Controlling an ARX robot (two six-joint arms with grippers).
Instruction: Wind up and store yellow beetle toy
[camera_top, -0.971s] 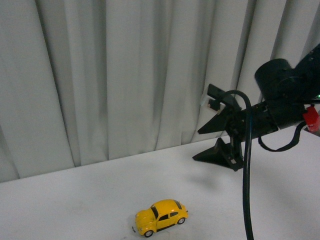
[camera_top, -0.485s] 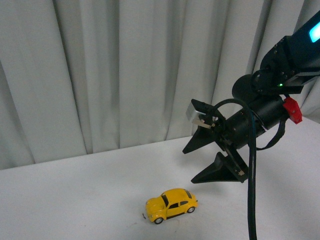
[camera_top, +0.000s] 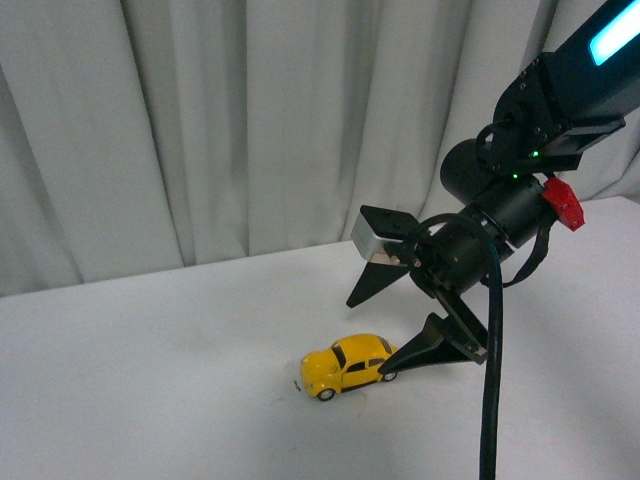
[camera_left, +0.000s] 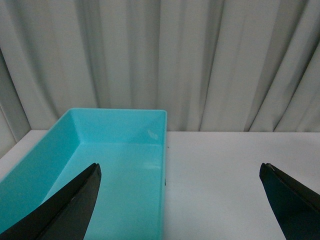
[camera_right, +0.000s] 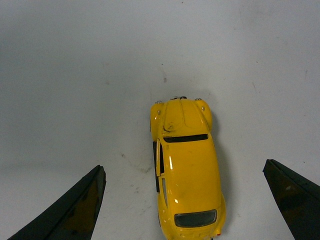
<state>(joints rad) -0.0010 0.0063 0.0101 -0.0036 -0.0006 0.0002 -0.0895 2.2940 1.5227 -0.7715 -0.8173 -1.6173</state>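
Note:
The yellow beetle toy (camera_top: 347, 366) stands on its wheels on the white table, nose pointing left in the front view. My right gripper (camera_top: 378, 331) hangs open just above and behind its rear end, one finger on each side. In the right wrist view the yellow beetle toy (camera_right: 186, 166) lies lengthwise between the two black fingertips (camera_right: 90, 192), with room on both sides; my right gripper (camera_right: 184, 166) touches nothing. My left gripper (camera_left: 181, 166) is open and empty above the table, beside a turquoise bin (camera_left: 122, 130).
The turquoise bin shows only in the left wrist view, with one long rim (camera_left: 164, 175) next to bare white table. Grey curtains (camera_top: 200, 120) close off the far edge of the table. A black cable (camera_top: 492, 380) hangs down from the right arm.
My right arm has swung left and down from high over the table's right side to just above the toy's rear. The front view has shifted, so the toy shows further right.

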